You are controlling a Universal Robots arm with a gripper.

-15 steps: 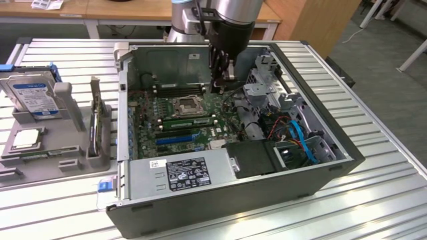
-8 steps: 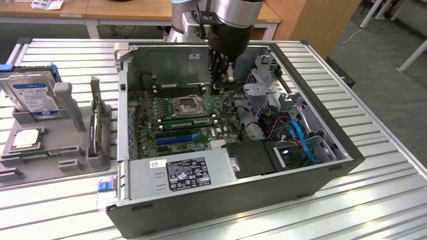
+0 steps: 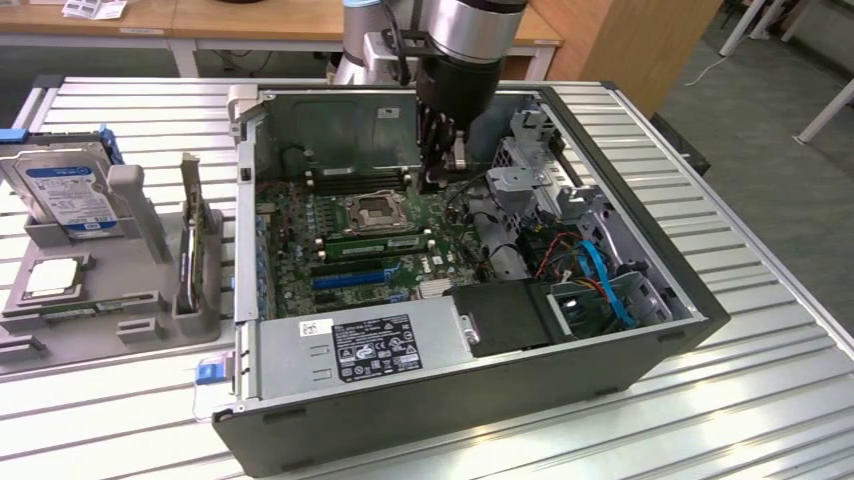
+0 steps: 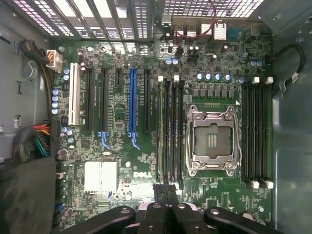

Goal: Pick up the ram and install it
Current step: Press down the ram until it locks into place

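A ribbed metal bench is carrying everything here. Lying on it, side panel off, is a dark computer case, taking up most of the middle. The robot's arm is hanging over the far part of the case, pointing straight down into it.

At the exterior view's left, just beside the case, a grey tray is sitting on the bench. A blue-labelled hard drive is standing in its far end.

Inside the case, a grey power supply with a black label is lying along the near wall. Beyond it the green motherboard is covering the floor of the case. The open CPU socket is sitting roughly in the middle of the board, with banks of long black slots on either side of it.

The ram is lying in one of the slots just beside the socket, on its near side, a thin green stick running along the slot.

The fingers are pressed together, gripping nothing that I can see. They are hovering low over the board at one end of that bank of slots. I cannot tell whether they are touching the ram.
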